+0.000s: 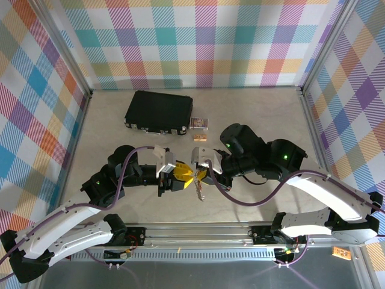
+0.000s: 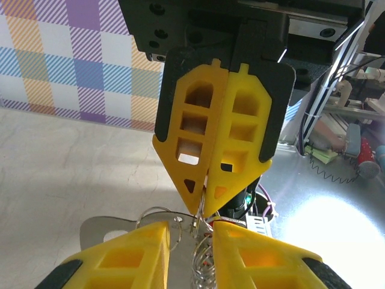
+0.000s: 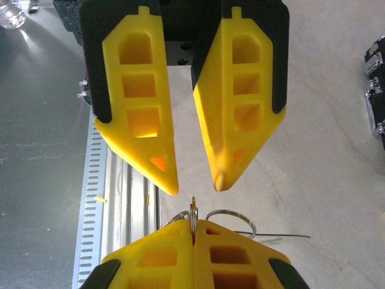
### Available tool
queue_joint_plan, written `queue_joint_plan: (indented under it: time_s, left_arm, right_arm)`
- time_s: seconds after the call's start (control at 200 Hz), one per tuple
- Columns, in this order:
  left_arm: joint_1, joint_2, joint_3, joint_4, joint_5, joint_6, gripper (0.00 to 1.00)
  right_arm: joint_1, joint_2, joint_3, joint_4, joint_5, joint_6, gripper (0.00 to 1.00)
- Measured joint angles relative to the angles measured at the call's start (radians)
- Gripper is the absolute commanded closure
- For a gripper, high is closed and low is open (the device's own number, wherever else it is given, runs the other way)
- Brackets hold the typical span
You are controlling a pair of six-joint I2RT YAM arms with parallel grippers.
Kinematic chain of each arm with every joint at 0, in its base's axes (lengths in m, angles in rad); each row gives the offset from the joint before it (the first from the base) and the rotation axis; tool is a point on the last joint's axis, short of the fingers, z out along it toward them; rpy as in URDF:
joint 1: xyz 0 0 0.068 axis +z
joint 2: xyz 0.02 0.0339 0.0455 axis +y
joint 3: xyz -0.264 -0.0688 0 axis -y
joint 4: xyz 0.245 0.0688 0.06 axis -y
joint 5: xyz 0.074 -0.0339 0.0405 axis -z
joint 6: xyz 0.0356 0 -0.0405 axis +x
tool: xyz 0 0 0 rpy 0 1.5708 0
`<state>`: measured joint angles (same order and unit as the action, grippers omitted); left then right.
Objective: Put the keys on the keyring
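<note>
Top external view: both arms meet at centre frame over the counter [image 1: 108, 138], left jaws and right jaws tip to tip. Keys [image 1: 199, 191] show just below the meeting point, lower centre; they hang clear of the counter. Right wrist view: right jaws at bottom edge are pressed together, pinching a thin metal loop of the keyring [image 3: 193, 209] that sticks up between them, and more wire loops curl out to the right. Left jaws are at the top of that frame, spread, nothing between the tips, just above the pinched loop and apart from it. Left wrist view: one flat silver key at lower left, wire rings beside it at bottom centre. Black case [image 1: 159, 111], small card box [image 1: 199, 123] and tan block [image 1: 200, 137] sit upper centre, well apart from the jaws
</note>
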<state>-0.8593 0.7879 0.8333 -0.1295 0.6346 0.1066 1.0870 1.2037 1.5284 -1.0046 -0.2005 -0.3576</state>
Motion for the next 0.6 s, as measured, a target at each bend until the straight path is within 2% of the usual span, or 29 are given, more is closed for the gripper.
queue_joint_plan:
  time_s: [0.52,0.6]
  left_arm:
    - [0.000,0.026,0.000,0.024,0.004,-0.002,0.72]
    - [0.000,0.034,0.000,0.034,0.005,-0.005,0.76]
  right_arm:
    - [0.000,0.019,0.002,-0.005,-0.014,0.000,1.00]
    - [0.000,0.019,0.002,0.000,-0.020,0.000,1.00]
